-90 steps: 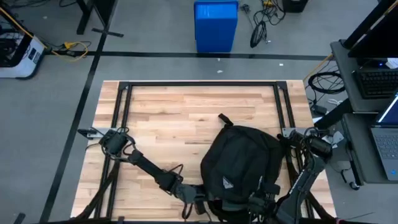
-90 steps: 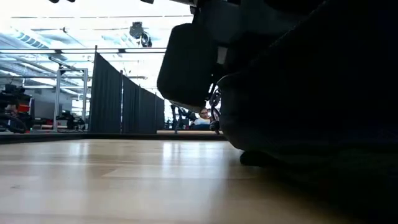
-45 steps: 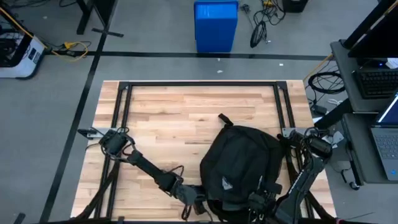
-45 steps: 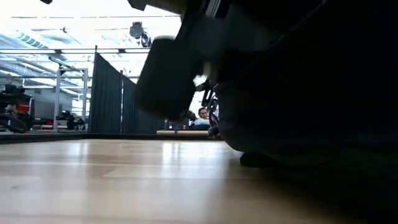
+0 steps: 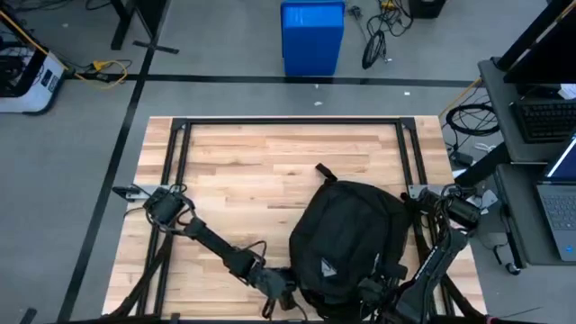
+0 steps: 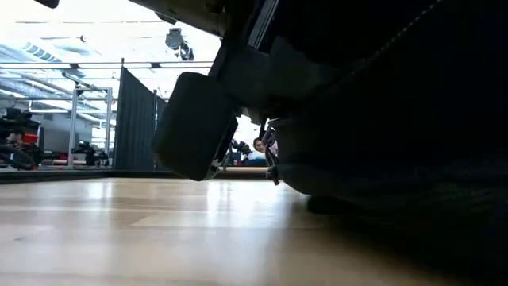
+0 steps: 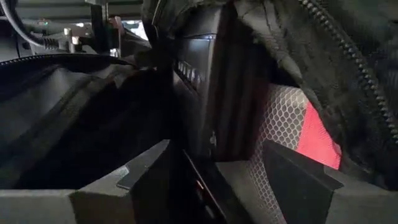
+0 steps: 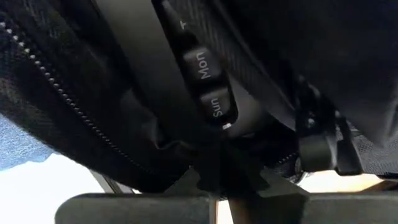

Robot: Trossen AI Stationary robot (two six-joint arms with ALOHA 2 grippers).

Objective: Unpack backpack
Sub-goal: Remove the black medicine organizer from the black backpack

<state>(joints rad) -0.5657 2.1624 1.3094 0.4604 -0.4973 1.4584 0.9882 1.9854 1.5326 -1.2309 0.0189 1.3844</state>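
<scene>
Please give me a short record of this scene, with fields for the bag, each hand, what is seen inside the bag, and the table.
bag: black backpack lying on the table, near the front edge
left hand: at the bag's lower left side, fingers open at the opening
right hand: at the bag's lower right edge, pressed against the fabric
inside the bag: a dark flat object, mesh lining, something red
table: wooden table

Inside the backpack, a dark flat device stands between the left gripper's spread fingers.
</scene>
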